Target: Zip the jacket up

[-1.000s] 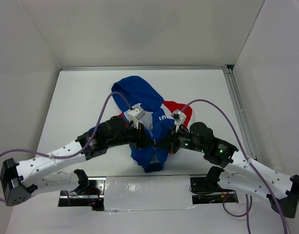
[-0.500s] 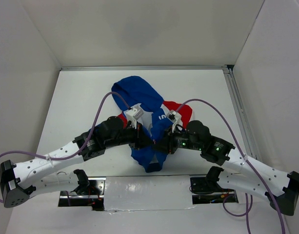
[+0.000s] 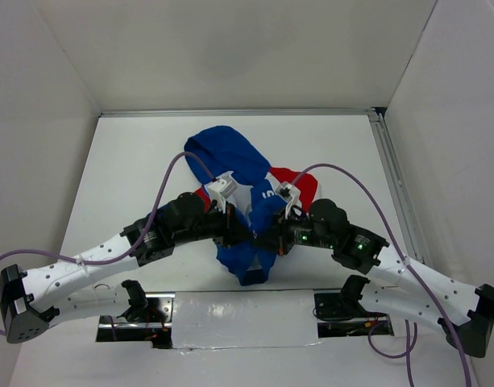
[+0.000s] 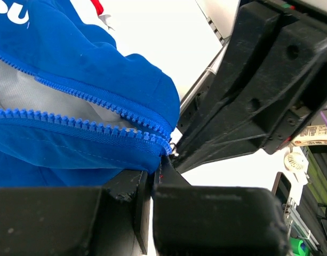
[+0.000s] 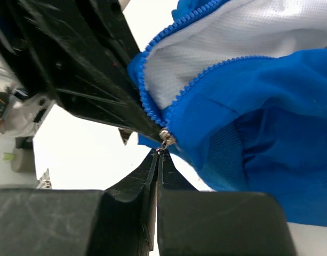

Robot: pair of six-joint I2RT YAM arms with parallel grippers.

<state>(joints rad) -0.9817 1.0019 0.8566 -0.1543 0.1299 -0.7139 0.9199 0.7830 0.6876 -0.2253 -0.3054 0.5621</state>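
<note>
Bright, even light, soft shadows; the jacket [image 4: 72, 69] is sharp (nearest foreground blurs).

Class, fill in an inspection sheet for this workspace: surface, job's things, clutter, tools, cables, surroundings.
Surface: white table.
Job's things: jacket bunched mid-table, zipper open, pull at its bottom end.
Clutter: nothing seen.
Tools: left tool shut on jacket; right tool shut on pull.
Cables: left cable and right cable, purple, arching high.
Surroundings: white walls, rail along table's right edge.
</note>
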